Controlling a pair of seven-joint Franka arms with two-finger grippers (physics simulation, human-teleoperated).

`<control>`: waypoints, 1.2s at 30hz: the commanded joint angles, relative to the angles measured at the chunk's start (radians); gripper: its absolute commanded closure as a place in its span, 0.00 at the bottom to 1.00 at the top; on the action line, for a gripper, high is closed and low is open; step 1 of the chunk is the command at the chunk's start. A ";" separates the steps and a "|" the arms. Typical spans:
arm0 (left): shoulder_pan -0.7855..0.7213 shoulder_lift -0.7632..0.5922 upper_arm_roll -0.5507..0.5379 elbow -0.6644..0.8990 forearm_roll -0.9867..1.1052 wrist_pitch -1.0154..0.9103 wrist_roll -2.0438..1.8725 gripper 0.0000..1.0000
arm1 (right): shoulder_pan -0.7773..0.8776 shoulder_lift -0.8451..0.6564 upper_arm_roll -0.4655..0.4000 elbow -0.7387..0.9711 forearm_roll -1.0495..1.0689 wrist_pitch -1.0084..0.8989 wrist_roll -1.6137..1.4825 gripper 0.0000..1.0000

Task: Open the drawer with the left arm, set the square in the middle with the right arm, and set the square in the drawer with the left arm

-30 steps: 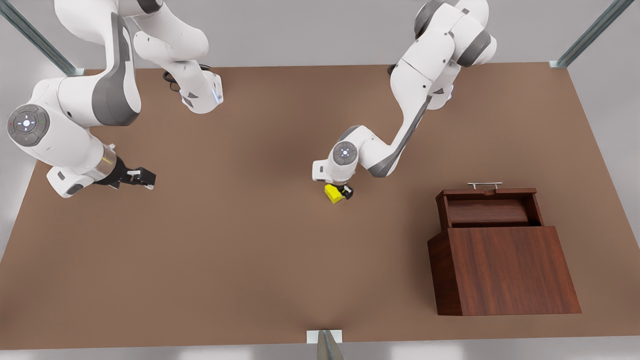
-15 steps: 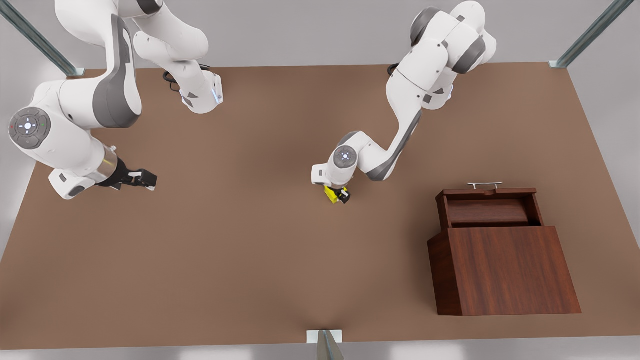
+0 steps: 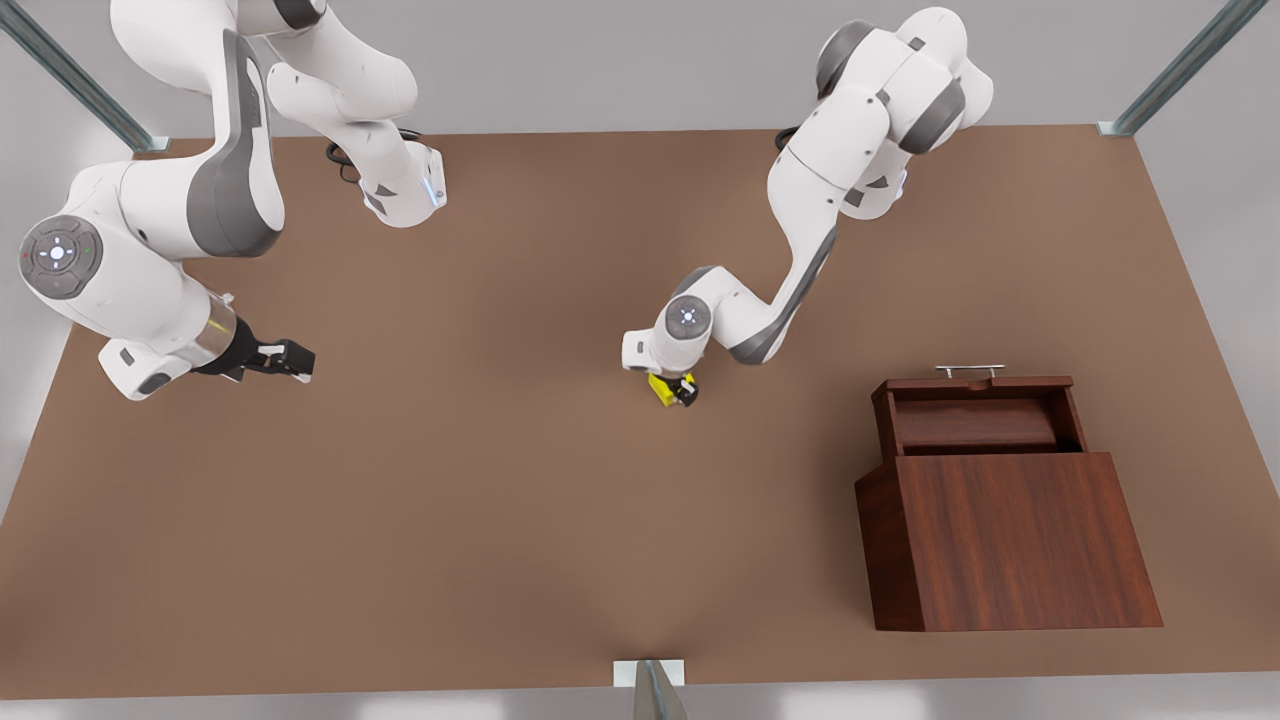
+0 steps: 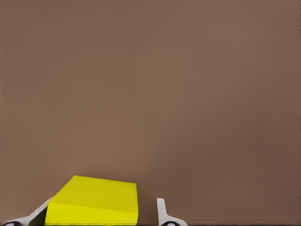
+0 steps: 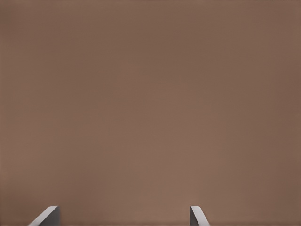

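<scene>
The square (image 3: 659, 388) is a small yellow cube resting on the brown tabletop near the middle (image 3: 560, 420). My left gripper (image 3: 678, 389) is down over it, open. In the left wrist view the square (image 4: 94, 200) sits between the fingers (image 4: 160, 212), close to one and a small gap from the other. The drawer (image 3: 975, 418) of the wooden cabinet (image 3: 1010, 540) stands pulled open, its silver handle (image 3: 968, 370) facing the far side. My right gripper (image 3: 293, 359) waits open above the table at the front view's left, with nothing between its fingers (image 5: 197, 215).
The cabinet takes up the front view's right near corner. Both arm bases stand at the far edge. A metal bracket (image 3: 648, 675) sits at the near edge's middle. Bare tabletop lies between the square and the drawer.
My left gripper has sunk lower around the square, covering more of it, and its elbow has swung slightly. The right arm has barely shifted.
</scene>
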 commanded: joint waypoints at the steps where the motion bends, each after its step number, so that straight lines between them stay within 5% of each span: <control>1: 0.000 -0.006 0.000 -0.010 -0.001 0.000 0.000 0.00 | 0.000 0.001 0.000 0.000 0.000 -0.001 0.000 0.00; 14: 0.000 0.003 0.000 -0.044 0.001 0.062 0.002 0.01 | 0.000 0.003 0.000 -0.002 0.000 0.001 0.000 0.00; 18: -0.002 0.003 0.000 -0.044 -0.001 0.060 0.000 0.30 | 0.000 0.003 0.000 -0.002 0.000 -0.001 0.002 0.00; 36: -0.017 0.008 0.017 -0.037 -0.022 0.059 -0.008 0.28 | -0.002 0.003 0.000 -0.002 0.014 0.001 0.000 0.00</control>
